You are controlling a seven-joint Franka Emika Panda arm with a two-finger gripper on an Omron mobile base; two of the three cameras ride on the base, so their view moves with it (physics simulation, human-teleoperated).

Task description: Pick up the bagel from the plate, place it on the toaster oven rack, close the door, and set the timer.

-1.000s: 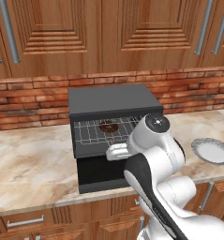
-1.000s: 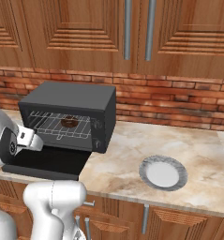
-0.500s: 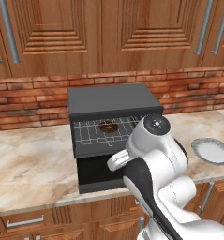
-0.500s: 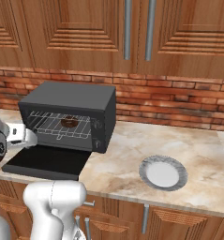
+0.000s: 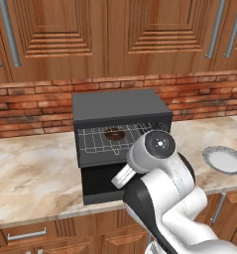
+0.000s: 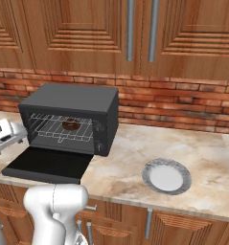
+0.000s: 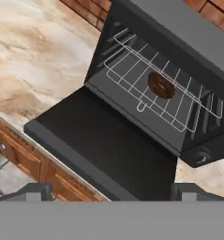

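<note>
Bagel [image 7: 160, 85], small dark brown ring, sits mid silver wire rack [image 7: 132, 79]; flat black glass door [image 7: 104, 140] down, stiff, hinged: push up at front edge; gripper [image 7: 108, 190] fingers wide apart, empty

1. Clearly a home kitchen, rendered rather than photographed.
2. Shown first by the boxy black toaster oven [image 6: 70, 117] with its flat black door [image 6: 49, 165] folded down, standing on a beige marbled stone counter [image 6: 130, 158].
3. Behind the oven, a red brick backsplash wall [image 6: 173, 105].
4. Above the oven, brown carved wooden wall cabinets [image 5: 115, 34] with long silver bar handles [image 6: 130, 28].
5. Below the oven, matching brown wooden base drawers and doors [image 5: 30, 238] with short silver pulls.
6. To the right of the oven, a round white plate with a grey rim [image 6: 166, 176] lying on the counter.
7. Inside the oven, a small dark brown ring-shaped bagel [image 7: 161, 85] on a thin silver wire rack [image 7: 132, 70].
</note>
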